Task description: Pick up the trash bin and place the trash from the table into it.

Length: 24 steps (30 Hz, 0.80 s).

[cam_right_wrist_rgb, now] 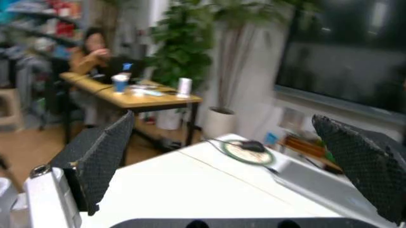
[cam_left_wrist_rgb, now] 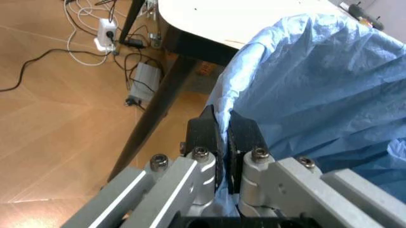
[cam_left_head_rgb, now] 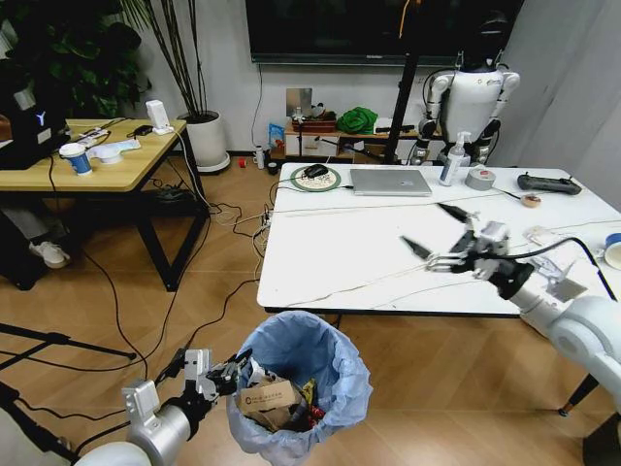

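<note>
The trash bin (cam_left_head_rgb: 303,386), lined with a crinkled light-blue bag (cam_left_wrist_rgb: 317,85), stands in front of the white table's (cam_left_head_rgb: 349,257) near edge. My left gripper (cam_left_head_rgb: 236,369) is shut on the bag at the bin's rim; the left wrist view shows its black fingers (cam_left_wrist_rgb: 204,132) pinching the blue plastic. Trash lies inside the bin: a crumpled brown paper bag (cam_left_head_rgb: 269,399) and yellow and red wrappers (cam_left_head_rgb: 310,393). My right gripper (cam_left_head_rgb: 424,225) hovers above the table's right half, open wide with nothing between its fingers (cam_right_wrist_rgb: 101,156). A small whitish scrap (cam_left_head_rgb: 540,235) lies near the table's right edge.
At the table's far side sit a laptop (cam_left_head_rgb: 390,182), a spray bottle (cam_left_head_rgb: 453,160), tape rolls (cam_left_head_rgb: 480,179), a black controller (cam_left_head_rgb: 548,183) and a mouse on a round pad (cam_left_head_rgb: 315,177). Thin cables cross the tabletop. A wooden desk (cam_left_head_rgb: 92,160) stands left, with floor cables between.
</note>
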Available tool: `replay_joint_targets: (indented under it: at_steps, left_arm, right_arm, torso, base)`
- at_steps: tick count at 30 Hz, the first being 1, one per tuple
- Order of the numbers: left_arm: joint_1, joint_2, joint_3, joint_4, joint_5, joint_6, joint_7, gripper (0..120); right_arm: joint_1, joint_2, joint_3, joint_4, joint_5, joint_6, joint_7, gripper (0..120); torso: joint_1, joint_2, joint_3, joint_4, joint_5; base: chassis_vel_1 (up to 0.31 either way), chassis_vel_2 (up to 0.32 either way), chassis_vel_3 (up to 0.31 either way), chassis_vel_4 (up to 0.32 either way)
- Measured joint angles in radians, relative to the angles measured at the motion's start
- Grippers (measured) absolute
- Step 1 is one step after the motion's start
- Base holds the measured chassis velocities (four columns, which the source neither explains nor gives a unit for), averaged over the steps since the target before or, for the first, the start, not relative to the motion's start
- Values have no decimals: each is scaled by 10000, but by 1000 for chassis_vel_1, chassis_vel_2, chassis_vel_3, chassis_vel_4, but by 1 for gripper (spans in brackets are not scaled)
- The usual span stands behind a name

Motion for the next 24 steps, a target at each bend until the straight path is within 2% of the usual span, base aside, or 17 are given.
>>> replay_joint_targets:
  at_steps: [1,7,8,12,14,20,24]
  left_arm:
    - [0,0,0,0,0,0,0,0]
    - [255,-294,-28,44,443,-127,196,0]
    - [255,-294,-28,44,443,-127,196,0]
    - [292,-415,-61,58,547,-172,225,0]
    - [326,-531,-48,52,626,-185,246,0]
    - [380,-737,1,48,777,-227,309,0]
    - [393,-801,-3,70,790,-252,319,0]
  right_arm:
    - [0,0,0,0,0,0,0,100]
    - [-1302,1769,1284,-716,-393,494,-372,100]
    - [-1302,1769,1284,-716,-393,494,-372,100]
    - [-2051,2589,1766,-1046,-922,847,-630,100]
    - [-2585,3222,1922,-1580,-1129,1198,-974,100]
    - [-3130,4139,2172,-2247,-1257,1628,-1701,100]
    - [-3200,4329,2193,-2303,-1196,1661,-1785,100]
  torso:
    - [0,0,0,0,0]
    - [0,0,0,0,0]
    - [0,0,0,0,0]
    - [0,1,0,0,-5]
    - [0,1,0,-3,1]
    - [0,2,-1,-4,-1]
    - [0,2,-1,-1,-3]
  base:
    - [0,0,0,0]
    - [0,0,0,0]
    - [0,0,0,0]
    - [0,0,0,0]
    - [0,0,0,0]
    - [0,0,0,0]
    - [0,0,0,0]
